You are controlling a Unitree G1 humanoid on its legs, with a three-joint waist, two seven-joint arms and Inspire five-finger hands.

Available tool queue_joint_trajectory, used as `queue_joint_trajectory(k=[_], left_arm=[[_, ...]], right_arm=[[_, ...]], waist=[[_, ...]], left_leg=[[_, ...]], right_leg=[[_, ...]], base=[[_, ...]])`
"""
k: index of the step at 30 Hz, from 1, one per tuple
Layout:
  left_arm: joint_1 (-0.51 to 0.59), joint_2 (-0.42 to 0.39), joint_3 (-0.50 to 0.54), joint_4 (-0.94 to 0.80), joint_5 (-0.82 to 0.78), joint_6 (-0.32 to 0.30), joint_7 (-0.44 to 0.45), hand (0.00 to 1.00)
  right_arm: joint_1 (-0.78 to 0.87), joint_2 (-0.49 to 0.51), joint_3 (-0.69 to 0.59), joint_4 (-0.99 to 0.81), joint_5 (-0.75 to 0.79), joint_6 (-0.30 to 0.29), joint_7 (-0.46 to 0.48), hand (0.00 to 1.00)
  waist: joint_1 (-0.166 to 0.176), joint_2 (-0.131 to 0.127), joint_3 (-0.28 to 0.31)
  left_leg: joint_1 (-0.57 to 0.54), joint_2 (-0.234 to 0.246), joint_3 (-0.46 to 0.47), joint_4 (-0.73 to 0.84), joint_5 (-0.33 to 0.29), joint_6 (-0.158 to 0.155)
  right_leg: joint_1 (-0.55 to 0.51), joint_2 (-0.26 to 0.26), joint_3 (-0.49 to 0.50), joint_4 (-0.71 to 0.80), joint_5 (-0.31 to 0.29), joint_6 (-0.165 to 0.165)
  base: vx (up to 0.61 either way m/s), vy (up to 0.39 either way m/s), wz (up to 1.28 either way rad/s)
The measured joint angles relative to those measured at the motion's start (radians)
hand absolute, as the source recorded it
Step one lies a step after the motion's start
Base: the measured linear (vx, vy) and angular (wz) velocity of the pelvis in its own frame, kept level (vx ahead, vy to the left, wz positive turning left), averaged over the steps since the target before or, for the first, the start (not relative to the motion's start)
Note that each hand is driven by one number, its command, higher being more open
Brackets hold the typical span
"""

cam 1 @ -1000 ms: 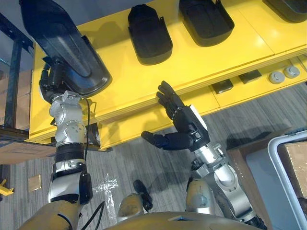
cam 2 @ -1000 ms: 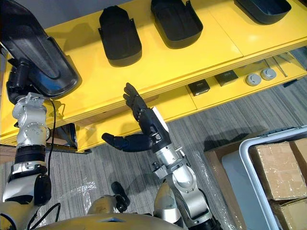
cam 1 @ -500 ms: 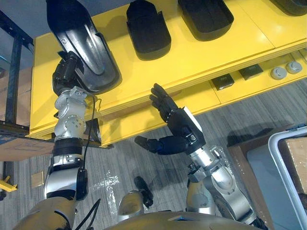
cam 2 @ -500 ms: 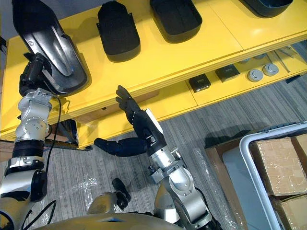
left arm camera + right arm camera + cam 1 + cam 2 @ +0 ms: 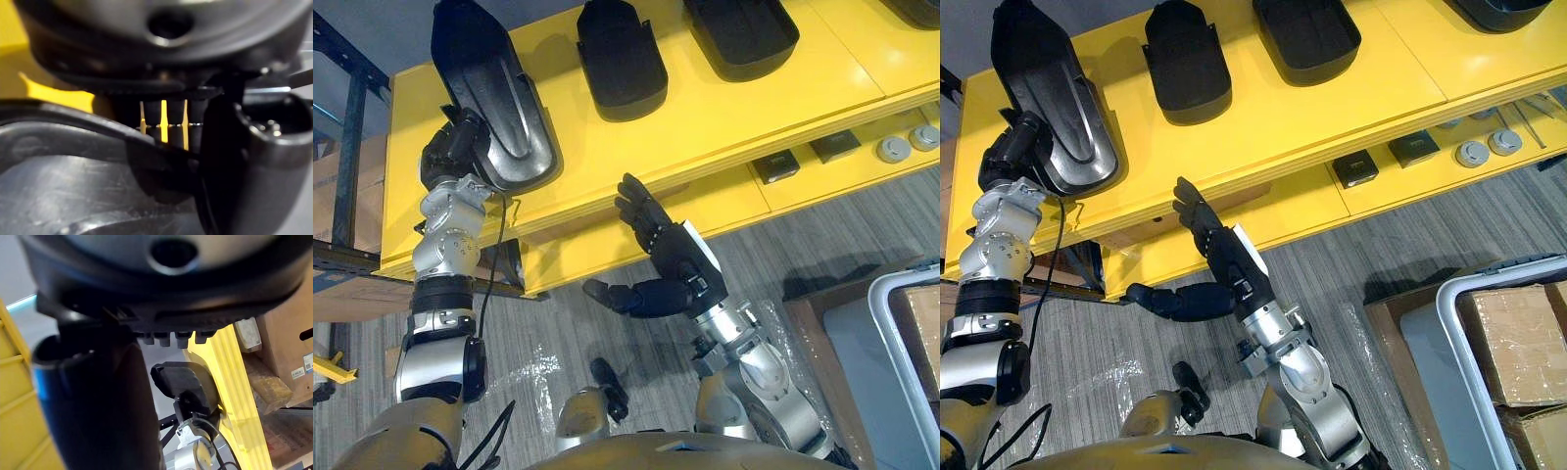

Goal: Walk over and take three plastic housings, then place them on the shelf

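Observation:
A long black plastic housing (image 5: 494,108) lies hollow side up over the left end of the yellow shelf (image 5: 724,113). My left hand (image 5: 450,157) is shut on its left side edge, and the left wrist view shows the thumb (image 5: 254,161) hooked over the housing's rim (image 5: 73,196). Three more black housings (image 5: 622,59) (image 5: 739,29) rest on the shelf top further right. My right hand (image 5: 671,259) hangs open below the shelf's front edge, fingers straight, thumb spread, holding nothing.
A lower yellow shelf board carries small dark blocks (image 5: 773,166) and round grey parts (image 5: 893,149). A white-rimmed bin (image 5: 1449,323) with cardboard boxes (image 5: 1518,333) stands at the lower right. A dark metal rack (image 5: 347,137) stands left of the shelf.
My left hand has carried the housing rightwards and further over the shelf, turning it to lie lengthwise. The open right hand has drifted slightly left.

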State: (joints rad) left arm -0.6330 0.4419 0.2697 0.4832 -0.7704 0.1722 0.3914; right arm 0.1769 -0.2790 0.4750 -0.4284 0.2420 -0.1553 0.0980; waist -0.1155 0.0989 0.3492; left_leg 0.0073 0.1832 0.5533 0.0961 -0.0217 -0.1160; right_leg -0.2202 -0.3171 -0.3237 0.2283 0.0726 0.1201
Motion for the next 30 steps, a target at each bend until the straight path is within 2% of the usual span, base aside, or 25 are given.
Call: queue_joint_trajectory(k=[12,13,25,30], left_arm=[[-0.026,0.0,0.035,0.018,0.039,0.054,0.004,0.0],[-0.028,0.0,0.043,0.018,0.04,0.061,0.004,1.0],[-0.036,0.006,0.107,0.034,0.117,0.117,0.022,1.0],[-0.036,0.009,0.118,0.057,0.117,0.135,0.023,1.0]], right_arm=[[0.009,-0.002,0.01,0.0,0.0,0.014,-0.02,1.0],[0.009,-0.002,0.01,-0.001,0.0,0.014,-0.02,1.0],[0.03,-0.002,0.01,-0.001,0.001,0.015,-0.022,1.0],[0.044,-0.003,0.01,-0.001,0.002,0.019,-0.023,1.0]], waist=[[-0.001,0.005,-0.003],[-0.002,0.005,-0.003],[-0.015,0.012,-0.008],[-0.015,0.031,-0.02]], left_leg=[[0.0,0.001,0.003,0.0,0.001,0.0],[0.0,0.002,0.004,0.0,0.001,0.0],[0.004,0.003,0.009,0.0,0.005,-0.001],[0.004,0.004,0.009,-0.003,0.006,-0.001]], right_leg=[[-0.004,0.002,0.003,0.002,-0.001,-0.001],[-0.004,0.002,0.004,0.002,0.0,-0.001],[-0.006,0.003,0.006,0.006,-0.002,-0.003],[-0.006,0.004,0.005,0.008,-0.003,-0.005]], base=[[0.0,0.0,0.0],[0.0,0.0,0.0],[0.0,0.0,0.0],[0.0,0.0,0.0]])
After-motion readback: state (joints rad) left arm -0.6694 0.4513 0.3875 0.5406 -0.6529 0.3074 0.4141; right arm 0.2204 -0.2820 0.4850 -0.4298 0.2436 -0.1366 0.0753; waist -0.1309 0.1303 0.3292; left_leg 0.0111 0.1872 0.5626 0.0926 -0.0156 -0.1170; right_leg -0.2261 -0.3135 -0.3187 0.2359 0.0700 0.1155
